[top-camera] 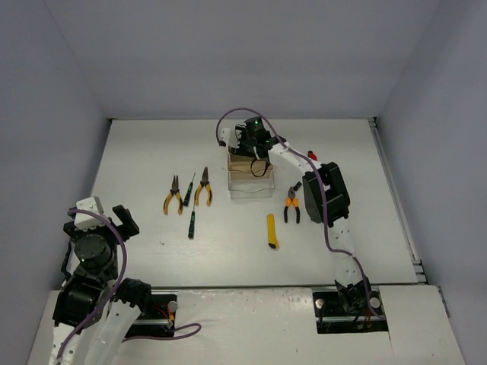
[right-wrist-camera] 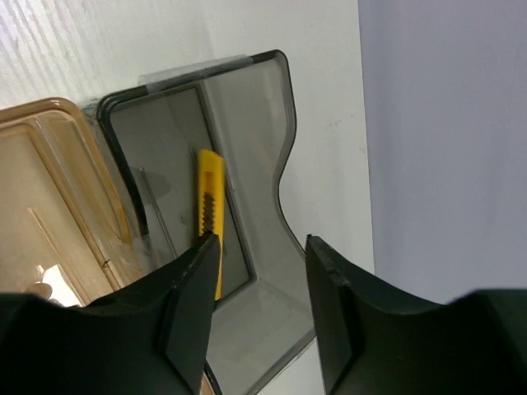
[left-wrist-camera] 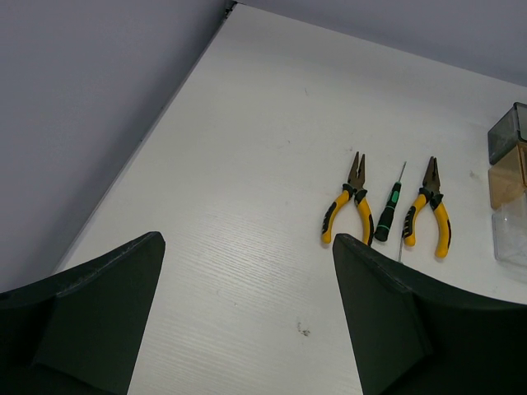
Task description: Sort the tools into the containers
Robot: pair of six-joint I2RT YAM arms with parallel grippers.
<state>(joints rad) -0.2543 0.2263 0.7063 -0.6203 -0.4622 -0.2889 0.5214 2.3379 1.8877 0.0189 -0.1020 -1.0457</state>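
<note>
The three joined bins stand at the table's middle back: smoky grey [right-wrist-camera: 247, 123], amber [top-camera: 245, 165] and clear [top-camera: 251, 186]. My right gripper [top-camera: 256, 146] hangs open and empty over the grey bin, jaws apart [right-wrist-camera: 262, 247]. A yellow utility knife [right-wrist-camera: 209, 206] lies inside the grey bin. Two yellow-handled pliers [top-camera: 173, 196] [top-camera: 203, 188], two dark screwdrivers [top-camera: 187, 190] [top-camera: 192, 223], a second yellow knife [top-camera: 272, 231], orange-handled pliers [top-camera: 291, 204] and a red-handled cutter [top-camera: 310, 152] lie on the table. My left gripper [top-camera: 103, 214] is open and empty near the front left [left-wrist-camera: 247, 243].
The amber bin [right-wrist-camera: 49, 189] sits beside the grey one in the right wrist view. The left wrist view shows the pliers [left-wrist-camera: 350, 210] [left-wrist-camera: 432, 212], a screwdriver [left-wrist-camera: 389, 212] and the bins [left-wrist-camera: 509, 177] far ahead. Grey walls enclose the white table [top-camera: 152, 152].
</note>
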